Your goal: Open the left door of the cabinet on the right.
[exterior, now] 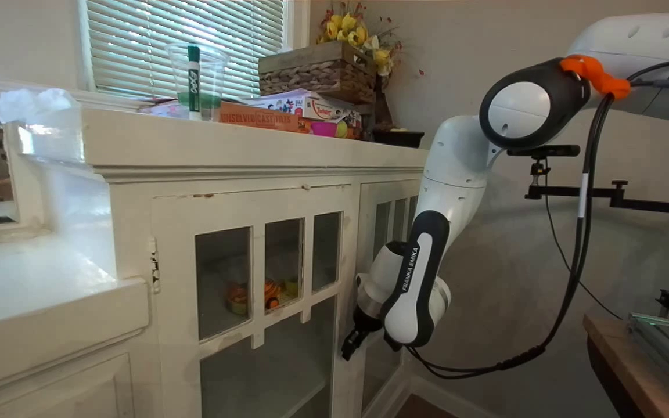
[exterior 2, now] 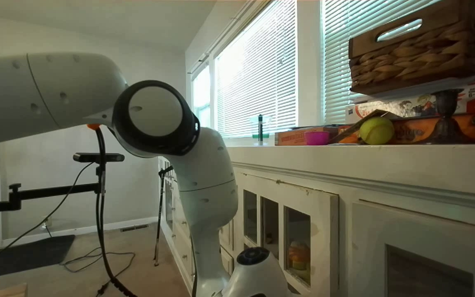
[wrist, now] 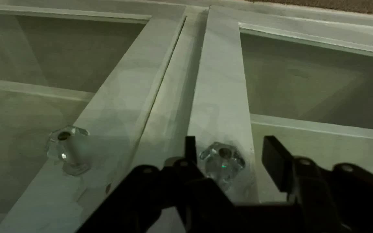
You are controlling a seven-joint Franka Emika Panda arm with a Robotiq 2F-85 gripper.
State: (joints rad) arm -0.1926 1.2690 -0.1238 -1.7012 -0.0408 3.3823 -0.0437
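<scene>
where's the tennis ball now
In an exterior view, right of centre, the tennis ball sits on top of the cabinet, between the pink container and dark stand.

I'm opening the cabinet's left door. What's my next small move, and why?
I'd probably close the claw gently: in the wrist view its fingers stand apart, appearing either side of the clear knob on the left door, with space showing both sides. Depth is hard to judge, though.

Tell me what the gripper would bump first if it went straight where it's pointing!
Probably the knob on the left door: in the wrist view, the open gripper frames it. Depth is unclear, so I can't tell how far ahead it is.
</scene>
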